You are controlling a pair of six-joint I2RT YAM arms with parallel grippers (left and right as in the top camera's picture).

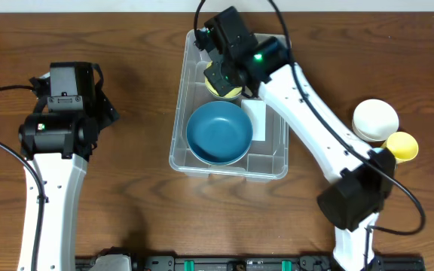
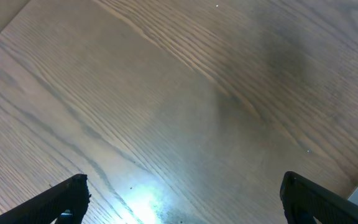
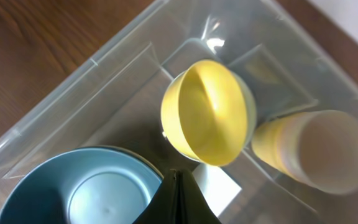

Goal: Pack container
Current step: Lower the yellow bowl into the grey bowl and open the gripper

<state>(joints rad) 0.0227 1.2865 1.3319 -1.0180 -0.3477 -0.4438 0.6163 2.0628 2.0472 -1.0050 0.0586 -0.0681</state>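
Observation:
The container is a large clear plastic bin in the middle of the table, with a white label on its floor. Inside it a blue bowl sits at the near end. A yellow bowl leans tilted at the far end. In the right wrist view the yellow bowl rests beside a yellow cup lying on its side, with the blue bowl at lower left. My right gripper is shut and empty, above the bin's far end. My left gripper is open over bare wood.
A white bowl and a small yellow bowl stand on the table to the right of the bin. My left arm is over the table's left side, away from the bin.

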